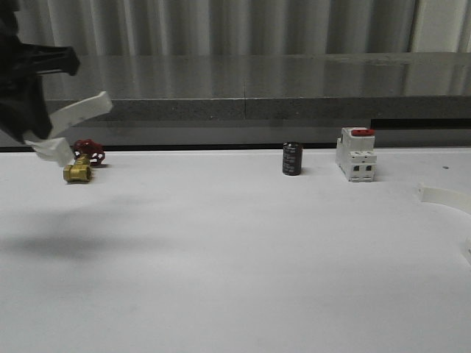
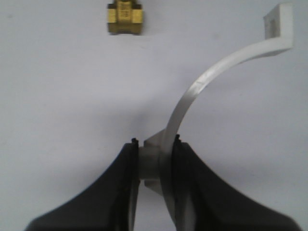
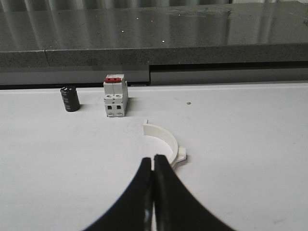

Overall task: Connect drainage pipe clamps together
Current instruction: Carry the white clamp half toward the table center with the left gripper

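One white half-ring clamp hangs in the air at the far left, above the table. My left gripper is shut on it. In the left wrist view the fingers pinch the clamp's side lug, and its arc curves away to a flat end tab. The other clamp half lies on the table at the right edge. In the right wrist view this half lies just beyond my right gripper, which is shut and empty.
A brass valve with a red handle sits below the held clamp. A black cylinder and a white breaker with a red switch stand at the back of the table. A grey ledge runs behind them.
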Motion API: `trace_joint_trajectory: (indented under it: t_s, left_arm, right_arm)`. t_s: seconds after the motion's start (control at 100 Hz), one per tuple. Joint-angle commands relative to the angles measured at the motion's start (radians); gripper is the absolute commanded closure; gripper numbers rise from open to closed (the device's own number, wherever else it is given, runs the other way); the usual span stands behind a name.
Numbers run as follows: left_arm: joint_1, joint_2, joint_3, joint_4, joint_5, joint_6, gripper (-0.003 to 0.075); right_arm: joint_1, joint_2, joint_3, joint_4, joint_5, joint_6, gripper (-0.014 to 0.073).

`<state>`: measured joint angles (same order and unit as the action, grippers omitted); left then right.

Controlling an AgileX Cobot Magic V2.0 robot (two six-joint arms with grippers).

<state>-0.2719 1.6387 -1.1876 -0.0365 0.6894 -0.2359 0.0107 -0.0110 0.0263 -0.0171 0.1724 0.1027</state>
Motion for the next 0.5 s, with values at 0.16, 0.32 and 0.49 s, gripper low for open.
trace_joint_trajectory:
  t_s: [0.16, 0.32, 0.49]
  left_arm:
    - [-0.14, 0.08, -0.022, -0.006, -0.104, -0.1, 0.0668]
    - [-0.204, 0.157, -0.022, -0.006, -0.179, -0.155, 0.0668]
    - [-0.236, 0.218, -0.033, -0.006, -0.192, -0.174, 0.0668]
  right_arm:
    - [-0.005, -0.02, -0.015, -0.002, -0.076, -0.006, 0.0662]
    - [-0.005, -0.02, -0.015, -0.002, -0.076, -0.006, 0.0662]
    - [-0.005, -0.02, -0.015, -0.002, -0.076, -0.006, 0.0662]
